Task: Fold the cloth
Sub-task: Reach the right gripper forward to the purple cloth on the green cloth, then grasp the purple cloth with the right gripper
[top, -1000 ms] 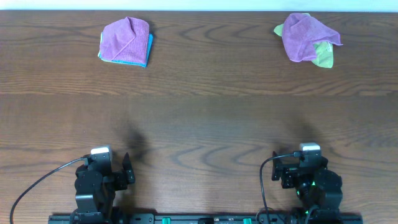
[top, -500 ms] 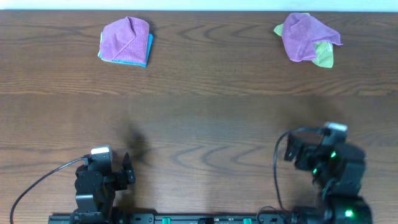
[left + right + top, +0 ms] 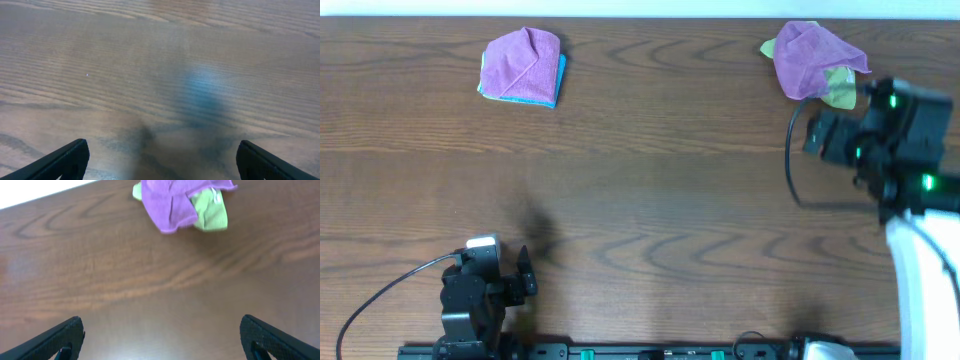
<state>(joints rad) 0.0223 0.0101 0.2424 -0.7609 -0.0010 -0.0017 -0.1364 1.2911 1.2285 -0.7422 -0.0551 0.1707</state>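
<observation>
A dark wood-grain table (image 3: 650,180) carries a folded purple cloth (image 3: 520,60) near its far left corner. It lies on a blue cloth (image 3: 560,80) (only a thin blue edge shows along the right and near sides). Near the far right corner lies a lime-green cloth (image 3: 840,95), mostly covered.

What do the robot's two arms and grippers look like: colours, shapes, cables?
Both arms are black. The left arm carries a small white block and a thin black cable. The right arm shows green lights, a looping black cable and a white segment. The left gripper and right gripper have black pointed fingers.
</observation>
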